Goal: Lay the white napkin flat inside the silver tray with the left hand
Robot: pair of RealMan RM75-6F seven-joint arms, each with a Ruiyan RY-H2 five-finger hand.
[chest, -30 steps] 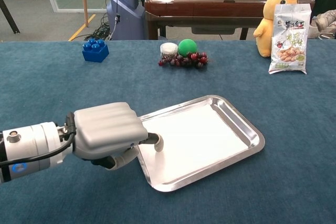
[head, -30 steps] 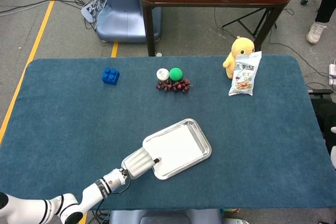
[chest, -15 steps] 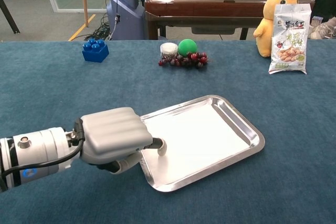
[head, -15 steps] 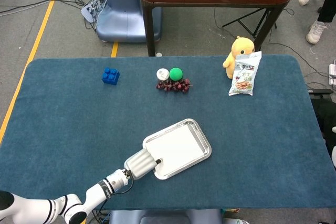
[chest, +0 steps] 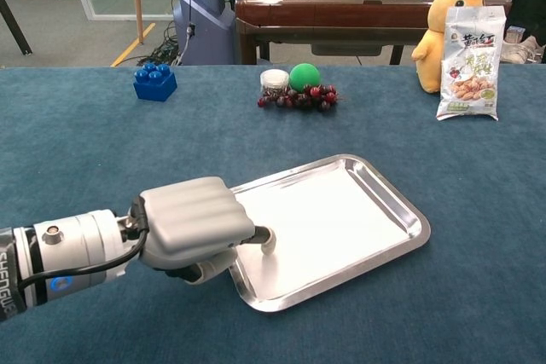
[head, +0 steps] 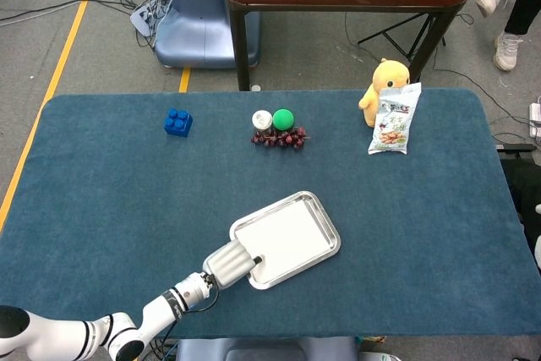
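**Napkin down in the tray, my left hand at its near corner**

My left hand sits at the near-left corner of the silver tray, knuckles up, fingers curled under so that the back of the hand hides most of them. One fingertip pokes out over the tray floor and seems to rest on the white napkin. I cannot tell whether I am pinching a corner of the cloth or only pressing on it; the contact lies beneath my own hand in both views.

The napkin lies inside the tray, covering nearly the whole floor as a flat white sheet with no fold or raised edge that I can see. I judge the laying-down step all but done; what remains is the release. The next move calls for letting the fingers go slack and lifting the hand straight up and off, without dragging the cloth toward the near rim or bumping the tray across the blue tablecloth.

Hard to make out: the near-left corner of the napkin, covered by my hand, so I cannot say it lies flat there. My right hand shows in neither view.
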